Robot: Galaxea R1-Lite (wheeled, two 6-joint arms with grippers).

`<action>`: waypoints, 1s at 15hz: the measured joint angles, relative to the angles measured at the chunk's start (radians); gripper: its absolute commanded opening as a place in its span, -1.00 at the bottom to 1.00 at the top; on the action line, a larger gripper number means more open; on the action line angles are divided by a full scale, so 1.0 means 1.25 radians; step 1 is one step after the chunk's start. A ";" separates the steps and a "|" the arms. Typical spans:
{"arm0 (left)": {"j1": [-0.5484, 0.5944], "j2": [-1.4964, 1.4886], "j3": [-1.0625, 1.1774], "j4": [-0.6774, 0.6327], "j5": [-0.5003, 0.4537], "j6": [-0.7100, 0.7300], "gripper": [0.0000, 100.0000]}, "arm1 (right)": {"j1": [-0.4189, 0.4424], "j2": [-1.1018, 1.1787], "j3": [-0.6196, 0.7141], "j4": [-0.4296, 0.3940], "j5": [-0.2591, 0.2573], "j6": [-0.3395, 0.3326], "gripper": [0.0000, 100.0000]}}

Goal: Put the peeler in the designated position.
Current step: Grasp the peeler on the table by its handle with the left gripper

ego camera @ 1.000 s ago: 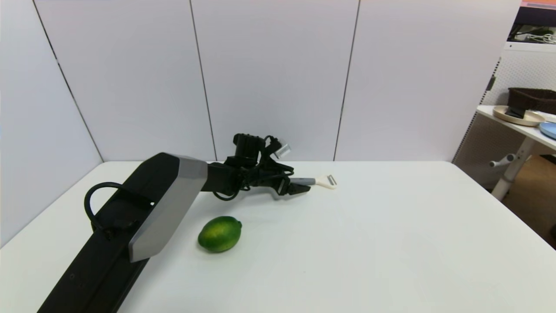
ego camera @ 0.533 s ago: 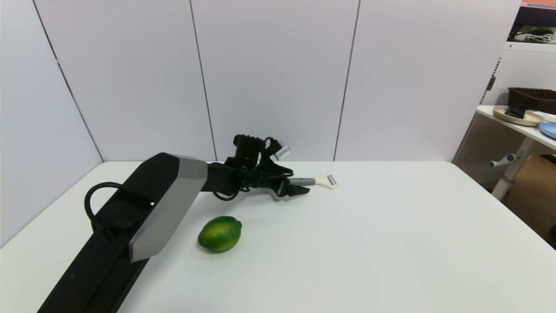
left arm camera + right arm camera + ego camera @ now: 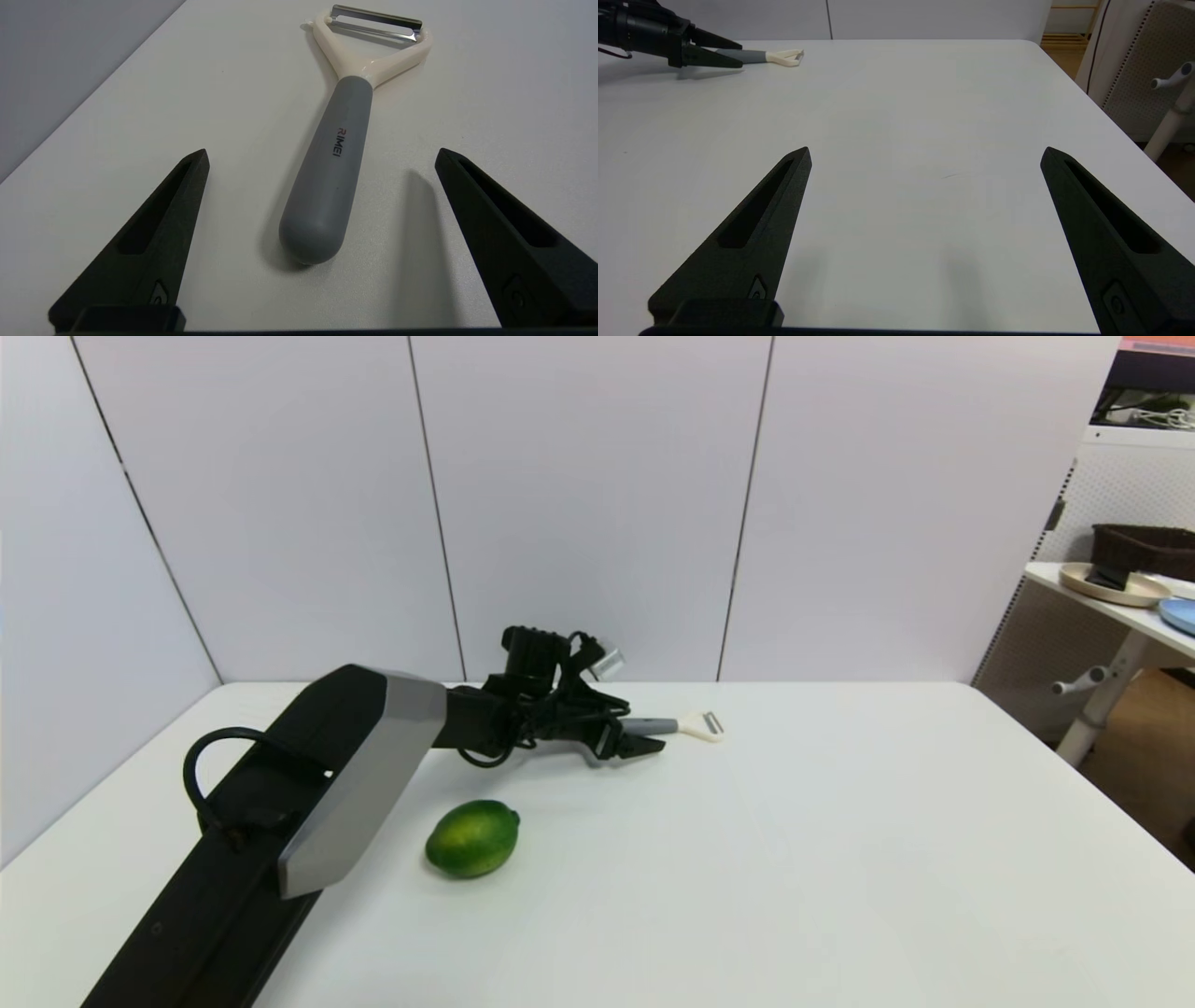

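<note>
Table (image 3: pixel 840 859) was bare apart from a lime (image 3: pixel 472 838) near the front-left and the peeler (image 3: pixel 680 725) lying flat toward the far edge. Left gripper (image 3: pixel 644 743) sat low at the handle's butt end, jaws spread wide, nothing held. Right gripper (image 3: pixel 924 158) parked off to the right, jaws also wide apart. Risks, as I read it: closing this far back would catch only the rounded butt, so the handle could squirt out or pivot; tips looked close to the tabletop, could scrape.
</note>
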 measured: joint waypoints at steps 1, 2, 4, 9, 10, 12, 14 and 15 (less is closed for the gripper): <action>0.000 0.001 0.000 0.000 0.000 0.000 -1.00 | 0.000 0.000 0.000 0.000 0.000 0.000 1.00; -0.001 0.001 0.000 0.001 0.000 0.000 -1.00 | 0.000 0.000 0.000 0.000 0.000 0.000 1.00; -0.001 0.001 0.000 0.001 0.000 0.001 -1.00 | 0.000 0.000 0.000 0.000 0.000 0.000 1.00; -0.001 0.001 -0.001 -0.003 0.001 0.001 -1.00 | 0.000 0.000 0.000 0.000 0.000 0.000 1.00; -0.001 -0.001 -0.001 -0.001 0.000 0.001 -1.00 | 0.000 0.000 0.000 0.000 0.000 0.000 1.00; -0.001 -0.005 0.000 0.014 0.001 0.001 -1.00 | 0.000 0.000 0.000 0.000 0.000 0.000 1.00; -0.001 -0.016 0.001 0.035 0.001 0.003 -1.00 | 0.000 0.000 0.000 0.000 0.000 0.000 1.00; -0.001 -0.023 0.001 0.048 0.001 0.004 -1.00 | 0.000 0.000 0.000 0.000 0.000 -0.001 1.00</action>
